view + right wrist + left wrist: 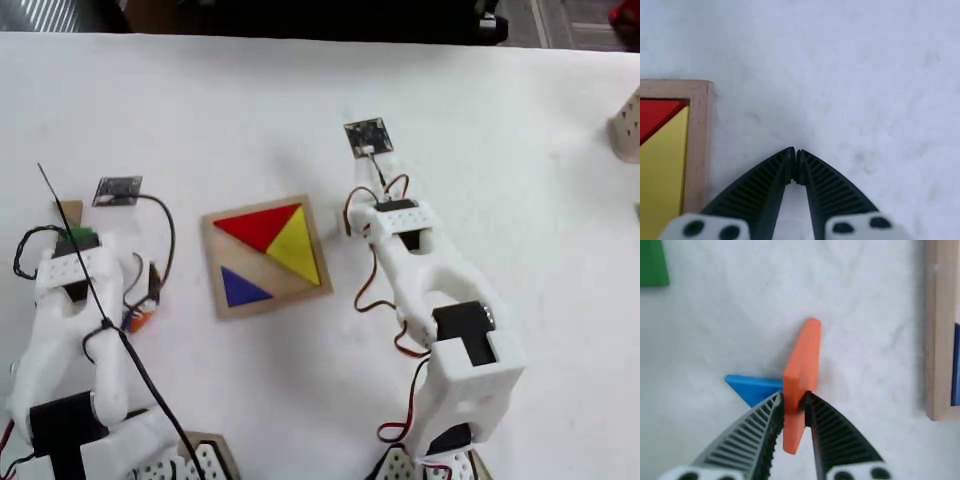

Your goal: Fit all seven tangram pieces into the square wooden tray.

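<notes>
Gripping an orange piece [801,365] on its edge, my left gripper [794,399] has both ribbed fingers pressed against the piece's flat faces, over the white desk [480,130]. I cannot tell whether the far end of the orange piece touches the desk. A light blue triangle [752,387] lies flat just beside it, one corner hidden behind the piece and my finger. A green piece [652,262] lies flat farther off, well apart from both. The wooden tray [275,302] sits between my two arms; my left gripper and its load are outside it, near its side but not touching. Inside the tray, a red triangle [255,228] and a yellow triangle [295,250] lie flat and meet along one edge, filling the far and right part. A dark blue triangle [240,288] lies flat in the near left corner. The rest of the tray floor is bare wood. My right gripper [795,165] is closed, fingertips touching with nothing between them, above bare desk just beside the tray's corner on the red and yellow side, not touching the rim.
</notes>
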{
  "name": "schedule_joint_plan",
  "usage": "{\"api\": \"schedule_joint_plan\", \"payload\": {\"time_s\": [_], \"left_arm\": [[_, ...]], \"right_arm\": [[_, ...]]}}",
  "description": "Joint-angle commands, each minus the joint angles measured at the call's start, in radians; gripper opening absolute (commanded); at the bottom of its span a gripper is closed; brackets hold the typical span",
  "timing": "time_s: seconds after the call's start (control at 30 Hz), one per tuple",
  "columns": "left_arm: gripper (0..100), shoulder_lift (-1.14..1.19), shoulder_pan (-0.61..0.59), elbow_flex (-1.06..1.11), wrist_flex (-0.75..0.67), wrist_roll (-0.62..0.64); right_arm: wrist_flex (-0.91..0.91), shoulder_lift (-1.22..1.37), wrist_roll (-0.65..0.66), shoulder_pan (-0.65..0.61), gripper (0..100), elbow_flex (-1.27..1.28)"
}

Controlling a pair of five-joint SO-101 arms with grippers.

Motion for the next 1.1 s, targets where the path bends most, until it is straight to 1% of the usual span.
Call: {"api": "schedule_joint_plan", "payload": {"time_s": [0.0,0.23,0.37,0.43,0.67,0.83,0.93,1.03,1.07], "left_arm": [[3,0.013,0.007,-0.017,-0.021,0.003],[3,0.013,0.012,-0.133,0.011,0.02],[3,0.013,0.018,-0.144,0.023,0.137],[3,0.013,0.018,-0.149,0.023,0.172],[2,0.007,0.015,-0.167,0.034,0.183],[2,-0.074,0.025,-0.288,0.213,0.183],[2,-0.14,0.085,-0.364,0.315,0.183],[2,-0.188,0.15,-0.413,0.373,0.187],[2,-0.199,0.176,-0.428,0.387,0.207]], "right_arm": [[-0.015,-0.007,0.02,0.002,1.8,-0.041],[-0.015,-0.007,0.02,0.005,1.8,-0.041],[-0.015,-0.007,0.02,0.004,1.8,-0.041],[-0.015,-0.007,0.02,0.004,1.8,-0.041],[-0.015,-0.007,0.02,0.004,1.9,-0.041],[-0.015,-0.007,0.02,0.004,1.9,-0.041],[-0.016,-0.007,0.02,0.004,1.9,-0.041],[-0.016,-0.007,0.02,0.004,1.9,-0.041],[-0.016,-0.007,0.02,0.005,1.9,-0.041]]}}
